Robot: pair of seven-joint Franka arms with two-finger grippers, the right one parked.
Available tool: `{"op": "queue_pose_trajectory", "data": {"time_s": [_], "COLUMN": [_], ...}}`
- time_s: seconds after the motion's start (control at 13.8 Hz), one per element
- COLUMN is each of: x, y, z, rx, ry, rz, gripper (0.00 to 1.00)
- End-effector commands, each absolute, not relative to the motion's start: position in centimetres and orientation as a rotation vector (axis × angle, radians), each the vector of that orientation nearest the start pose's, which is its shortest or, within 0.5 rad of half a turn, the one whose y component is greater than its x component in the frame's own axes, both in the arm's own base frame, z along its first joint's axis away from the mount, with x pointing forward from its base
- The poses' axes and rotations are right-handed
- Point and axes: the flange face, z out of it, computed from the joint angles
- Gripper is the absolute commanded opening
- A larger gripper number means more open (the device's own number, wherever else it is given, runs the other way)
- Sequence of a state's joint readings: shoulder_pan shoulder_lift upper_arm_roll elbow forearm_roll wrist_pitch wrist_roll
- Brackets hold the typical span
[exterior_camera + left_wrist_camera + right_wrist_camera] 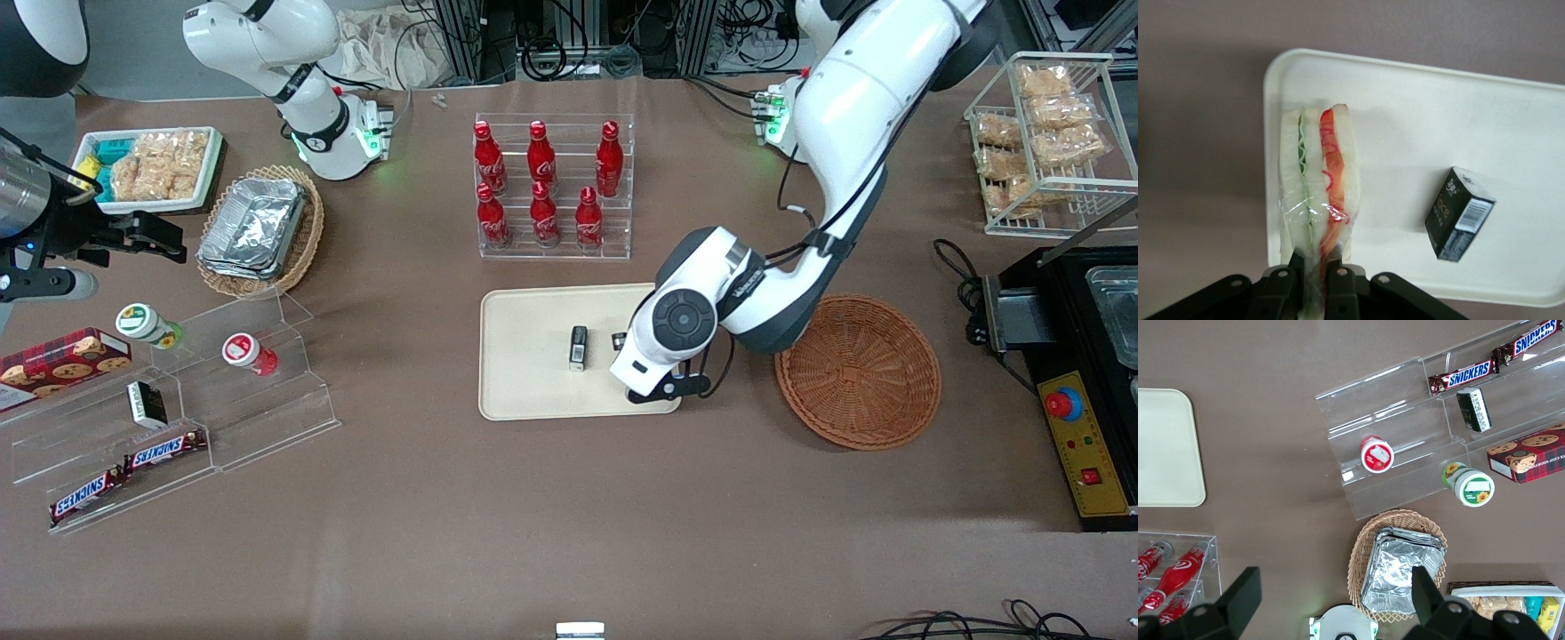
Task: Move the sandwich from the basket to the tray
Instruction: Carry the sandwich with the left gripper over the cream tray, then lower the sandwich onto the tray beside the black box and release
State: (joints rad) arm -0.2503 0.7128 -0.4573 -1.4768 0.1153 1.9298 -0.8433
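Note:
My left gripper [1313,267] is shut on the narrow end of the sandwich [1318,180], a wedge of white bread with red and green filling in clear film. It holds the sandwich over the cream tray [1405,100], near the tray's edge toward the working arm's end. In the front view the arm's hand [658,356] hovers over that edge of the tray [524,382] and hides the sandwich. The reddish-brown round basket [858,373] sits beside the tray with nothing in it. A small black box [1459,213] lies on the tray, apart from the sandwich.
A clear rack of red cola bottles [551,187] stands just farther from the front camera than the tray. A clear stepped shelf [222,391] with snacks and a tan oval basket of foil containers [258,231] lie toward the parked arm's end. A black machine [1080,356] stands at the working arm's end.

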Motion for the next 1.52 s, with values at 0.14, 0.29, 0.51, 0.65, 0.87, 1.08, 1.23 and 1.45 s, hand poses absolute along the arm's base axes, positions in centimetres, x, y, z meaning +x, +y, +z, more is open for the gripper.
{"op": "queue_pose_trajectory", "data": {"time_s": [0.14,0.29,0.51,0.65,0.87,1.08,1.23,1.45], "x": [56.4,56.5,56.7,57.0,58.3,59.2,59.6,60.0], "y": [-40.9,-40.9,-40.7,-40.3,-38.3,-34.4,-30.5,-24.8], "z": [25.4,24.8,25.1,26.3,31.0,39.6,45.0,50.6], "rx": [-3.096,-3.092,-3.091,-3.094,-3.096,-3.109,-3.100,-3.118], "ry": [-0.207,-0.200,-0.193,-0.205,-0.242,-0.322,-0.363,-0.367], "rz": [0.391,0.381,0.375,0.364,0.328,0.240,0.177,0.141], "gripper": [0.00,0.18,1.00,1.00,1.00,1.00,1.00,1.00]}}
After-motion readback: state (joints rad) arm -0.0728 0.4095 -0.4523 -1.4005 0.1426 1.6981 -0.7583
